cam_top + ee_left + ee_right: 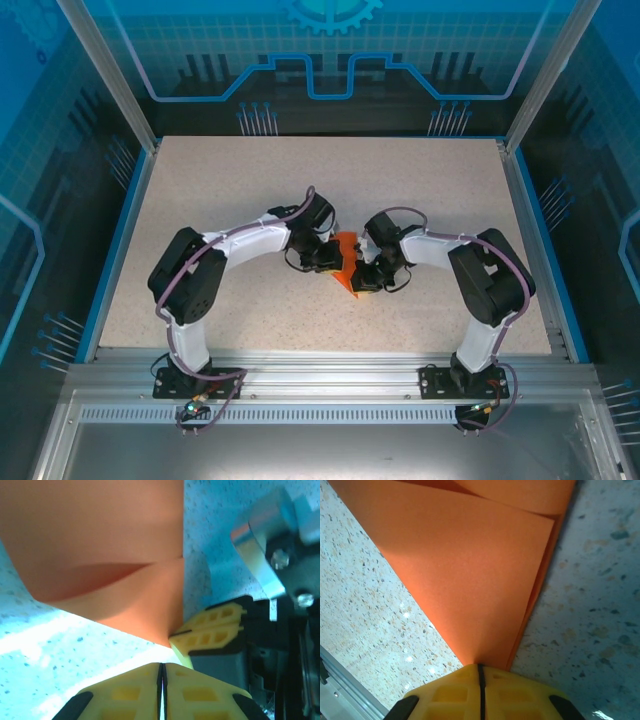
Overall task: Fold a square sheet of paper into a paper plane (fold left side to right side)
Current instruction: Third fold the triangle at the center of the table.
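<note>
The square sheet of paper is bright orange-red, folded into layers that narrow to a point, and lies flat on the speckled table between both arms. My right gripper is shut, and the paper's point runs under its yellow fingertips. In the left wrist view those right fingers touch the same point of the paper. My left gripper is slightly open with nothing between its fingers and stands just short of the point, with a strip of bare table between. From above, it sits at the sheet's left edge.
The speckled table has a blue border and glass walls on three sides. An aluminium rail runs along the near edge and shows in the right wrist view's lower left corner. The table stretches open behind and beside the arms.
</note>
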{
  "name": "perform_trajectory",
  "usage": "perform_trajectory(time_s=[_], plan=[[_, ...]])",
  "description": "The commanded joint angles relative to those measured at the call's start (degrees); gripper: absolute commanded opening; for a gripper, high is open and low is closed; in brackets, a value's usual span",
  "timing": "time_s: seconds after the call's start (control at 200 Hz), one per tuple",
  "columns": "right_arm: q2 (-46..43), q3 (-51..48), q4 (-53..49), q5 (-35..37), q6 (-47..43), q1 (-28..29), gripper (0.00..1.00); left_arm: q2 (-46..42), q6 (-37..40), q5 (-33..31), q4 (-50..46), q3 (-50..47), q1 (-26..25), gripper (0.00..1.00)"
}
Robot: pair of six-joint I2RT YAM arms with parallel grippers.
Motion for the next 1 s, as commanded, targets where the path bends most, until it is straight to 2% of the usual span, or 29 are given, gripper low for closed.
perform_trajectory(time_s=[0.0, 0.56, 0.995], plan=[[5.16, -2.99, -3.93, 8.64, 0.87, 1.68, 0.08, 0.75, -2.37, 1.34, 1.43, -1.95, -1.58, 0.13], [5.11, -3.1, -4.26, 9.13, 0.68, 1.77, 0.08, 7.46, -4.47, 3.44, 5.06, 0.57, -2.64, 0.11], [5.66, -3.17, -4.61, 9.93, 0.37, 1.77, 0.08, 9.67, -3.42, 0.69, 3.68, 1.81, -2.54, 0.1]])
